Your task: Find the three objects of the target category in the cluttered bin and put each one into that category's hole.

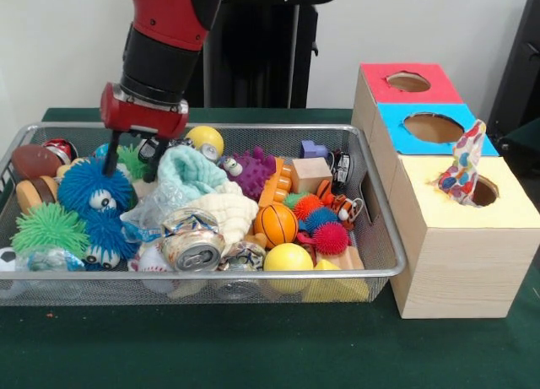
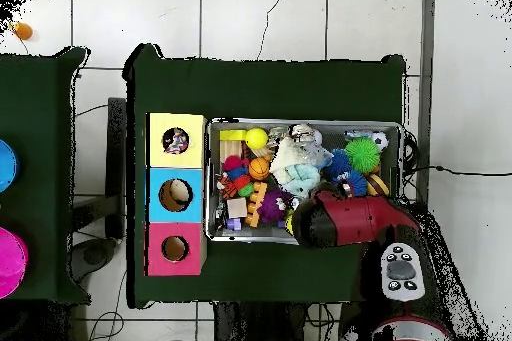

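The wire mesh bin [image 1: 278, 127] holds a heap of toys. My gripper [image 1: 132, 161] hangs open at the bin's far left, its fingers [image 1: 110, 157] down among a blue fuzzy ball [image 1: 93, 186] and a green spiky toy [image 1: 132, 161], holding nothing. One spotted white cloth [image 1: 461, 170] sticks up out of the yellow-surround hole [image 1: 483, 192] on the pale wood box [image 1: 460, 279]. No other spotted cloth shows in the bin. In the overhead view my arm [image 2: 350, 219] covers the gripper, and the yellow hole [image 2: 176, 140] has something in it.
A mint knitted cloth [image 1: 190, 171], a cream knitted cloth [image 1: 226, 212], a crushed can [image 1: 192, 241], a small basketball [image 1: 276, 224] and yellow balls [image 1: 288, 260] fill the bin. The blue-surround hole [image 1: 433, 127] and the red-surround hole [image 1: 408, 82] lie behind the yellow one.
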Controlling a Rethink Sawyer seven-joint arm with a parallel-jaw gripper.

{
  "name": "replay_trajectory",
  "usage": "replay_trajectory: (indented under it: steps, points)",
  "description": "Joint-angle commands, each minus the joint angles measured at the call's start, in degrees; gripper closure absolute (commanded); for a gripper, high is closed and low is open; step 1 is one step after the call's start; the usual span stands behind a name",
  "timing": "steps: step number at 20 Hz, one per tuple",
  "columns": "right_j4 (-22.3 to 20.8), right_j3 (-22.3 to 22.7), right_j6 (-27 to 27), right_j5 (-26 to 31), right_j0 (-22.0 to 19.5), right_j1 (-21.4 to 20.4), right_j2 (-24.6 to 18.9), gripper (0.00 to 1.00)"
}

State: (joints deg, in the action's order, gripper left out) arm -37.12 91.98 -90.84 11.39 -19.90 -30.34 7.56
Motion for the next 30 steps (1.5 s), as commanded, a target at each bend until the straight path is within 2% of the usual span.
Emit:
replay_trajectory:
  steps: [1, 8, 11, 14, 24, 30]
  points:
    - [-5.63, -6.52, 1.33, -0.59, -0.75, 3.02, -2.11, 0.0]
    - [-7.64, -7.11, 1.89, 0.11, -2.95, 2.62, -3.92, 0.0]
    - [-6.84, -7.33, 1.36, 1.03, -4.94, 5.02, -5.16, 0.0]
    - [-6.29, -7.36, -0.38, 1.02, -5.09, 7.15, -4.4, 0.0]
    - [-1.37, -4.05, -0.45, 8.37, -7.33, 9.43, -6.93, 0.0]
    - [5.35, -1.29, -2.13, 13.7, -9.65, 9.28, -9.41, 0.0]
